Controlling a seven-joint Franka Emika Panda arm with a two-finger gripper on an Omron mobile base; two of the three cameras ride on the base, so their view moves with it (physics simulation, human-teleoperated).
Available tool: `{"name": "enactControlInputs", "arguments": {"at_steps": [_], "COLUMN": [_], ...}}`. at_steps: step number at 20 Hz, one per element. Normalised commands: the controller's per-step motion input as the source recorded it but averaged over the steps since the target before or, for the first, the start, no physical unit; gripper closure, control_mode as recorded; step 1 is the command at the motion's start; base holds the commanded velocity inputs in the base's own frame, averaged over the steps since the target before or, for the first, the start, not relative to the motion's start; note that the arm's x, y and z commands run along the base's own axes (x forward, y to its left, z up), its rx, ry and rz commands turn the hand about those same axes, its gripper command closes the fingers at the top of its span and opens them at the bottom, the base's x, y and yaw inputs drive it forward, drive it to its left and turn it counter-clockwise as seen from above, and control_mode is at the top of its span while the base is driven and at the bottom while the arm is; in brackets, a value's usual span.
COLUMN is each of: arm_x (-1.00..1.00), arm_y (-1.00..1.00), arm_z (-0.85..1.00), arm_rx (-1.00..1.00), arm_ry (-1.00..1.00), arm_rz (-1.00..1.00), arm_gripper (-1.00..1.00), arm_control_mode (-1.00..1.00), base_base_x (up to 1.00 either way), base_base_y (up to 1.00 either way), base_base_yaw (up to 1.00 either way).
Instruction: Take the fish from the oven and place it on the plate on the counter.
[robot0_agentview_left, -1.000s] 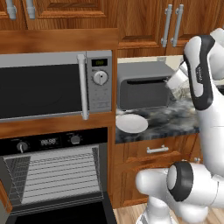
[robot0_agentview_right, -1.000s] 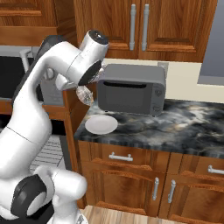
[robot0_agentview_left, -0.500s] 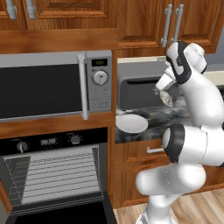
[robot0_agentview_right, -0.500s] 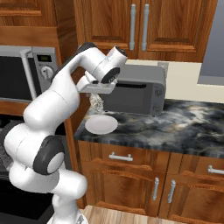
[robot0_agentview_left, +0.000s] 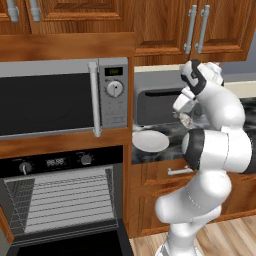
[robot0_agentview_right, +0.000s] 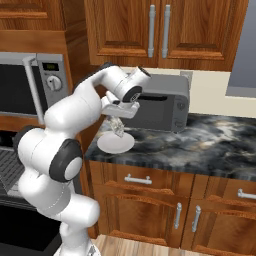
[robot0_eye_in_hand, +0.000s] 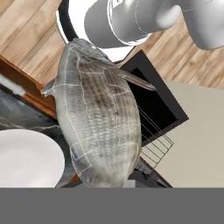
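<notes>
Left base view: oven (robot0_agentview_left: 60, 210) door lies open at lower left, wire rack exposed. White plate (robot0_agentview_left: 150, 141) sits on the dark marbled surface (robot0_agentview_left: 160, 152) close to its left end, with the grey countertop appliance (robot0_agentview_left: 157, 105) behind it. End effector (robot0_agentview_left: 186, 119) hangs above the surface just right of the plate, clenched on the fish (robot0_agentview_left: 186, 120).

Right base view: end effector (robot0_agentview_right: 117, 126) points down over the plate (robot0_agentview_right: 115, 143), which lies near the front left corner of the surface (robot0_agentview_right: 200, 145); open marble stretches to the right. Fish (robot0_agentview_right: 117, 128) hangs with its long axis near vertical, apart from the plate.

Hand view: fish (robot0_eye_in_hand: 98, 122) reaches lengthwise away from the camera, head at the far end; plate rim (robot0_eye_in_hand: 28, 157) beside it.
</notes>
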Motion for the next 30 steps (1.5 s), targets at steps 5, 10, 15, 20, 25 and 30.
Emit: {"name": "enactControlInputs", "arguments": {"at_steps": [5, 10, 15, 20, 25, 30], "arm_x": [0.0, 0.09, 0.25, 0.37, 0.45, 0.44], "arm_y": [0.0, 0.08, 0.25, 0.59, 0.54, 0.35], "arm_z": [-0.16, -0.06, -0.02, -0.19, -0.43, -0.35], "arm_rx": [-0.12, -0.17, -0.15, -0.12, -0.09, -0.1], "arm_ry": [0.05, 0.0, 0.0, 0.0, -0.07, -0.06], "arm_rz": [-0.18, -0.26, -0.27, -0.28, -0.17, -0.14], "arm_gripper": [1.0, 1.0, 1.0, 1.0, 1.0, 1.0], "arm_control_mode": [-1.0, -1.0, -1.0, -1.0, -1.0, -1.0], "base_base_x": [0.0, 0.0, 0.0, 0.0, 0.0, 0.0], "base_base_y": [0.0, 0.0, 0.0, 0.0, 0.0, 0.0], "base_base_yaw": [0.0, 0.0, 0.0, 0.0, 0.0, 0.0]}}
